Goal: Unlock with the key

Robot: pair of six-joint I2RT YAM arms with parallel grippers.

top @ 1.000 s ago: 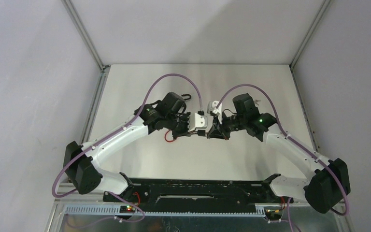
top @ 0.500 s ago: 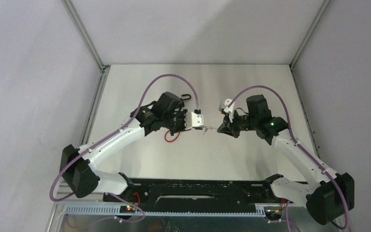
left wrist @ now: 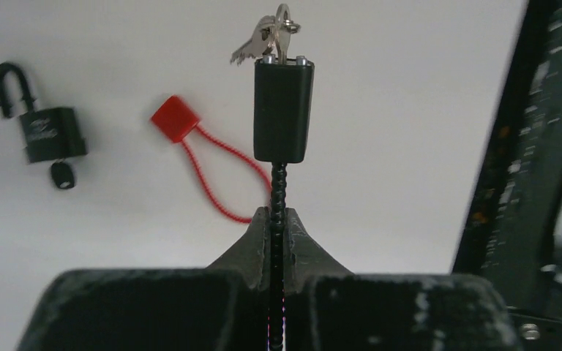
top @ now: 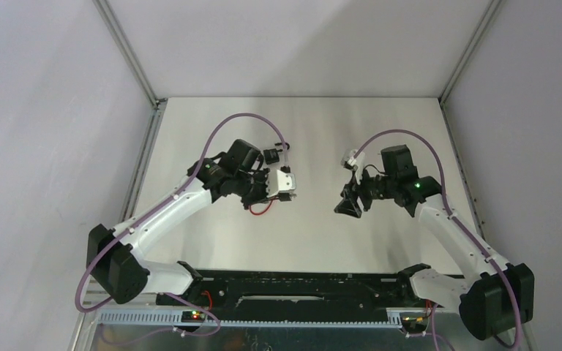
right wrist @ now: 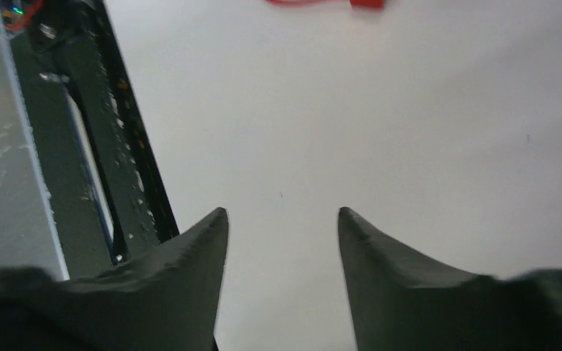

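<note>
In the left wrist view my left gripper is shut on the ribbed black cable of a black cable lock, which stands straight out beyond the fingertips. A silver key on a ring sticks out of the lock body's far end. From above, my left gripper hangs over the table left of centre. My right gripper is apart from it on the right, and the right wrist view shows that gripper open, with only bare table between the fingers.
A black padlock lies on the table with a key in it, seen from above as the padlock. A red cable lock with its loop lies near the left gripper. A black rail runs along the near edge.
My right gripper has let go of the key, opened and drawn back to the right. My left arm has pulled back to the left, still holding the cable lock.
</note>
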